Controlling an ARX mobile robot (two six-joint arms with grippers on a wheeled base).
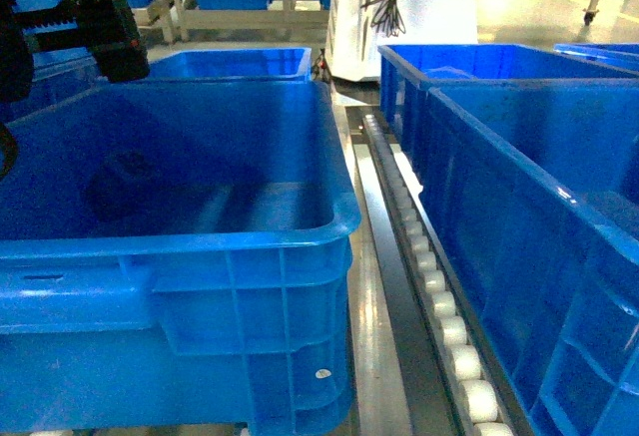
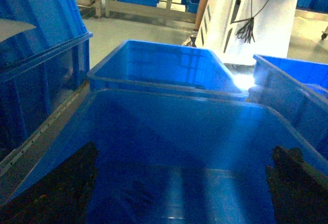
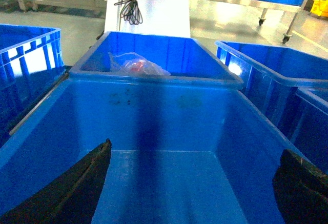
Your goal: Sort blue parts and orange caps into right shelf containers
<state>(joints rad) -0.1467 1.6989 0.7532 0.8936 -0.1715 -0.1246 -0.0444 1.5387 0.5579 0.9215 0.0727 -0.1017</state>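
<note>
Warehouse floor behind, racks of blue bins and a white machine body; roller track (image 1: 439, 286) between crates. Left hand (image 2: 179, 183) over the near left crate (image 1: 300, 226), fingers wide apart, holding nothing. Right hand (image 3: 189, 183) likewise spread over a right shelf container (image 3: 154, 126), bare inside. Clear bag (image 3: 136, 65) with something orange in the crate beyond. No loose blue parts visible; sorting judged barely begun.

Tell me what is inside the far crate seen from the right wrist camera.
The far crate holds a clear plastic bag with something orange-red inside. Its near wall hides the floor and any other contents.
</note>
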